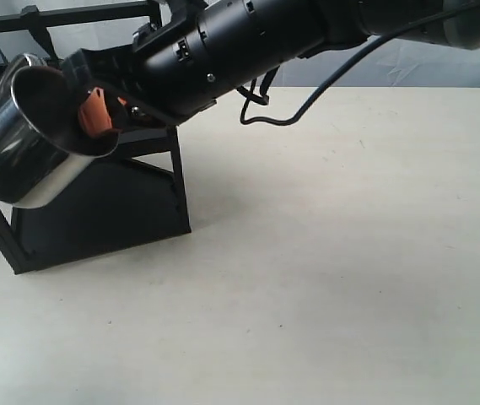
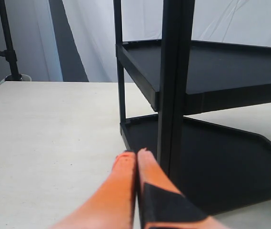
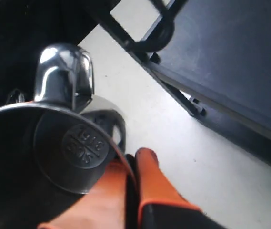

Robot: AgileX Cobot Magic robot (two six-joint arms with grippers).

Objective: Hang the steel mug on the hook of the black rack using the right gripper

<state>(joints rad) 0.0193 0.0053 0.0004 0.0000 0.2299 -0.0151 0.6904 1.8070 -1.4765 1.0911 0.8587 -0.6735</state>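
Observation:
My right gripper (image 1: pixel 96 114) reaches across to the far left and is shut on the steel mug (image 1: pixel 29 139), one orange finger inside its rim. The mug hangs tilted in the air in front of the black rack (image 1: pixel 113 211), its loop handle (image 1: pixel 22 61) uppermost, just below the slanted hook (image 1: pixel 39 29) on the top bar. In the right wrist view the gripper (image 3: pixel 133 162) pinches the steel mug's wall (image 3: pixel 54 148), with the handle (image 3: pixel 64 71) on the far side and a rack shelf (image 3: pixel 221 62) beyond. My left gripper (image 2: pixel 136 155) is shut on nothing, close to a rack post (image 2: pixel 173 86).
The pale table (image 1: pixel 332 253) stretches to the right of the rack. A black cable (image 1: pixel 290 110) droops from the right arm. In the left wrist view a tripod stand (image 2: pixel 9 47) rises beyond the table's far edge.

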